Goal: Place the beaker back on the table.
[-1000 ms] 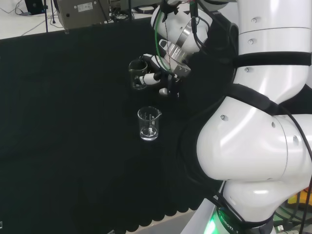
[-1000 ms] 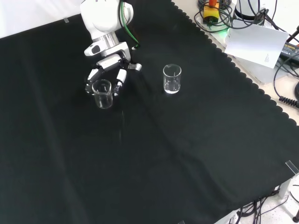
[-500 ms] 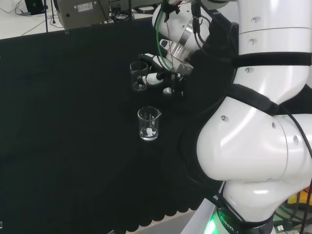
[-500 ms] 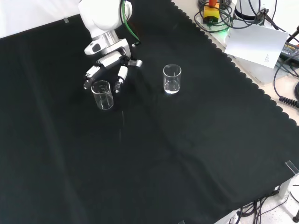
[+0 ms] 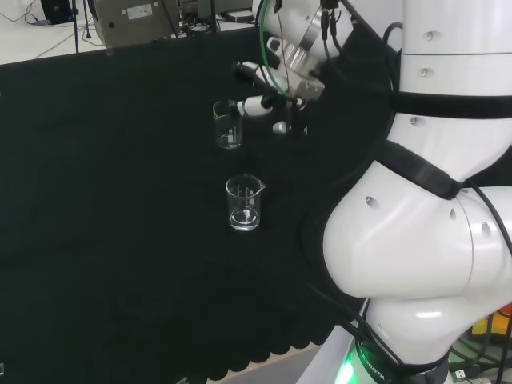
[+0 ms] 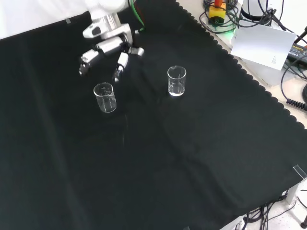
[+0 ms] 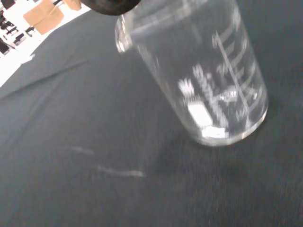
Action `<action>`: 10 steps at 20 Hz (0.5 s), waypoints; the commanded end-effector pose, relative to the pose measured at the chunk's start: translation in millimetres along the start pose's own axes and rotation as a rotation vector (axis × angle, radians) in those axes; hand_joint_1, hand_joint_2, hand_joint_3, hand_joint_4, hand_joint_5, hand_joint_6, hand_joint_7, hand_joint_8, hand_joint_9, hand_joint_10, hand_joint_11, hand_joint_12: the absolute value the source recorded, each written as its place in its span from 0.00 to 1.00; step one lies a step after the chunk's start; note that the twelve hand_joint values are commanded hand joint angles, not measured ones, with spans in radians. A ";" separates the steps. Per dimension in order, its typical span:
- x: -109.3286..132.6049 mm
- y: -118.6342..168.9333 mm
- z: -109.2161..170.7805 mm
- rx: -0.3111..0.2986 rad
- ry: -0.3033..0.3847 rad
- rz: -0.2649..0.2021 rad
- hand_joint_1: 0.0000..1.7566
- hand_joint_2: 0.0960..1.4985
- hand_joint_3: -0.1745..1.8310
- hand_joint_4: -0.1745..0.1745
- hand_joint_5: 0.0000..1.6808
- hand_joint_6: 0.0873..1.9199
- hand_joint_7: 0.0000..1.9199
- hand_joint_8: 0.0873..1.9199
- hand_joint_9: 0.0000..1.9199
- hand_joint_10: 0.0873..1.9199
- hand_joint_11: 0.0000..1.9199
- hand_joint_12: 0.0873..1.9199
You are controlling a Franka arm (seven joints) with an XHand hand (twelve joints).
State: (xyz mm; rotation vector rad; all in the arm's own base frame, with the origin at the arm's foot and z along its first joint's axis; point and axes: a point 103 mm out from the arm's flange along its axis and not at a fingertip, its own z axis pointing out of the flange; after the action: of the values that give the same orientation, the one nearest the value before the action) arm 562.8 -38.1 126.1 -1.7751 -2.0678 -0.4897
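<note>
The beaker (image 6: 105, 97) is standing upright on the black surface (image 6: 192, 158), and the hand (image 6: 108, 50) is hovering just above it, fingers spread, holding nothing. A second beaker (image 6: 176, 81) is standing well apart, so the placing looks done.

Hand (image 6: 108, 47): black and white, raised above the cloth, fingers (image 6: 88, 61) spread and nearly straight, pointing down-left in the front view, holding nothing. Head view: hand (image 5: 276, 100) left of the white arm links (image 5: 424, 232), wrist angled downward.
</note>
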 end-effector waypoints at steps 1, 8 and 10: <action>24.8 -45.5 -83.5 -0.017 -0.063 0.079 0.45 0.60 0.00 0.31 0.14 0.00 0.00 0.33 0.08 0.37 0.02 0.75; 47.1 -112.1 -137.3 -0.008 -0.123 0.151 0.43 0.61 0.00 0.32 0.15 0.00 0.01 0.34 0.09 0.38 0.02 0.76; 51.9 -131.5 -147.9 -0.010 -0.135 0.167 0.43 0.61 0.00 0.33 0.15 0.00 0.01 0.34 0.09 0.38 0.02 0.76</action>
State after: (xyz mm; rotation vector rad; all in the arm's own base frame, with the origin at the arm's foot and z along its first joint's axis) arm 515.7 -64.6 237.6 -1.9069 -2.0779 -0.4566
